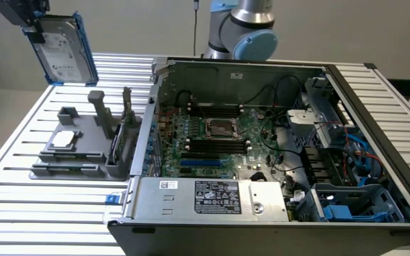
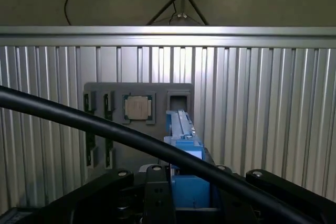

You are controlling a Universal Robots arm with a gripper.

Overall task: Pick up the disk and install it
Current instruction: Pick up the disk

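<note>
A slatted metal table (image 1: pixel 20 213) is seen carrying an open computer case (image 1: pixel 241 80), laid on its side towards the exterior view's right, with the motherboard (image 1: pixel 212 144) exposed. The arm (image 1: pixel 244 26) is seen behind the case. A long grey box (image 1: pixel 212 197) with white stickers is mounted along the case's near edge. A grey holder (image 1: pixel 77 149) is set on the table just beside the case, at the exterior view's left. The disk (image 1: pixel 66 50) is held upright in the air, high above the holder and well apart from the case; its white label is turned towards the exterior camera and its blue carrier is seen at the edges. A square chip (image 1: pixel 62 140) is seated in the holder. The fingers (image 2: pixel 157 195) are clamped on the disk's upper end.
</note>
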